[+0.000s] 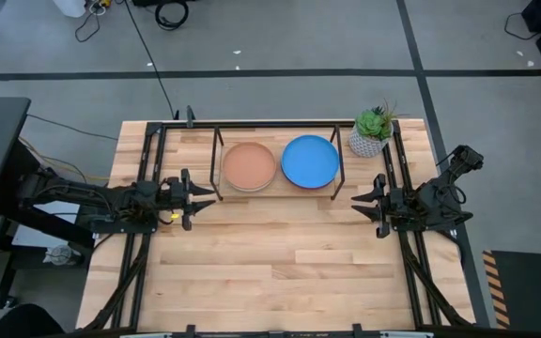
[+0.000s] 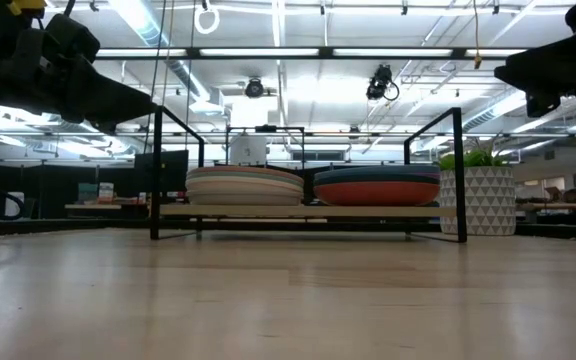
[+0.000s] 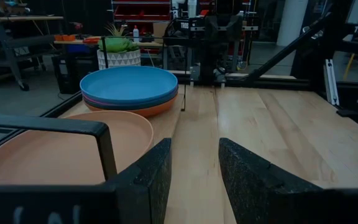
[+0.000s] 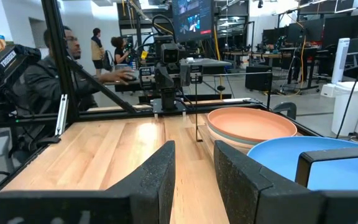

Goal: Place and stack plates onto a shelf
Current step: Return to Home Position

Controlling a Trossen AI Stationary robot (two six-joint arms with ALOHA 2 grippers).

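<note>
The shelf (image 1: 280, 191) stands at the table's far middle on thin black legs. It carries two stacks of plates. The left stack has a terracotta plate (image 1: 250, 166) on top, the right stack a blue plate (image 1: 310, 161). In the low view both stacks (image 2: 245, 185) (image 2: 376, 185) rest flat on the shelf board (image 2: 308, 211). My left gripper (image 1: 205, 199) hovers level and open near the shelf's left end. My right gripper (image 1: 360, 203) hovers level and open near its right end. Both wrist views show a gap between the fingers (image 3: 194, 168) (image 4: 193, 171) with nothing in it.
A potted plant (image 1: 372, 131) in a patterned white pot stands at the table's far right corner, beside the shelf. Black frame rails (image 1: 144, 188) run along both table sides. The wooden tabletop (image 1: 280, 263) stretches from the shelf to the near edge. People (image 4: 73, 62) sit beyond the table.
</note>
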